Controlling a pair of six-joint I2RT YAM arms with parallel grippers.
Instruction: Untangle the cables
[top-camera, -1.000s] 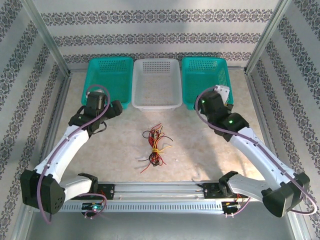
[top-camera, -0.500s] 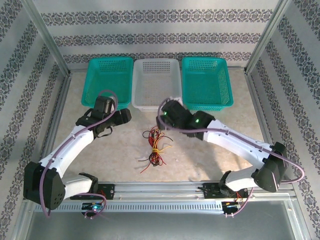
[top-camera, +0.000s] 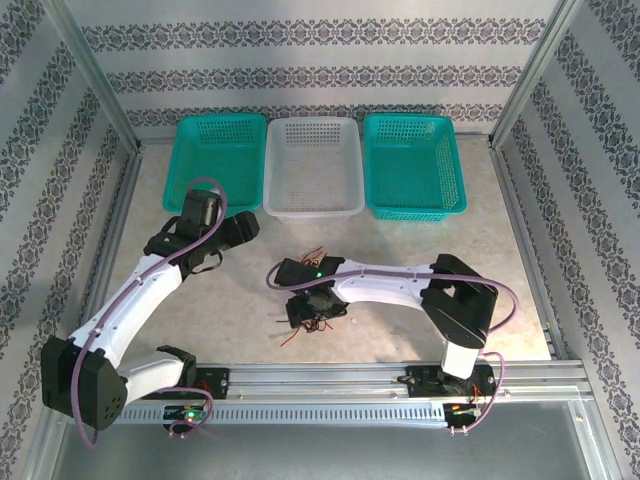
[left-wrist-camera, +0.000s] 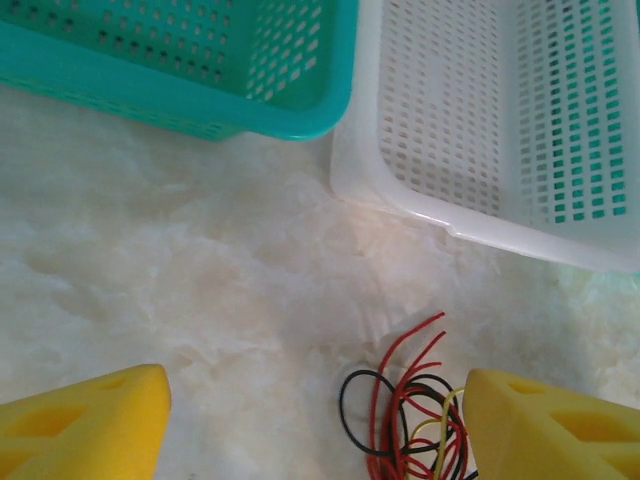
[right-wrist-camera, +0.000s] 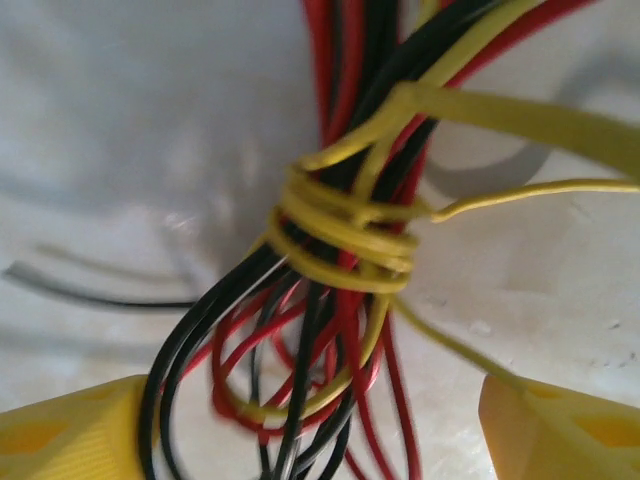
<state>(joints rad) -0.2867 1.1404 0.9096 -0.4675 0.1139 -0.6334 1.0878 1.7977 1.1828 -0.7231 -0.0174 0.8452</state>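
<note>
Cables (right-wrist-camera: 345, 235) cut off at far and near picture edges in right wrist view, lower loops blurred. In overhead view, largely hidden beneath right gripper (top-camera: 314, 304) (stray red ends clear). Near part cropped in left wrist view.

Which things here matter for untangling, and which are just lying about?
Job: cables, bound by a yellow wire; right fingers, open astride them; left fingers, open nearby.
Lying about: left teal basket, white basket, right teal basket, all empty.
</note>
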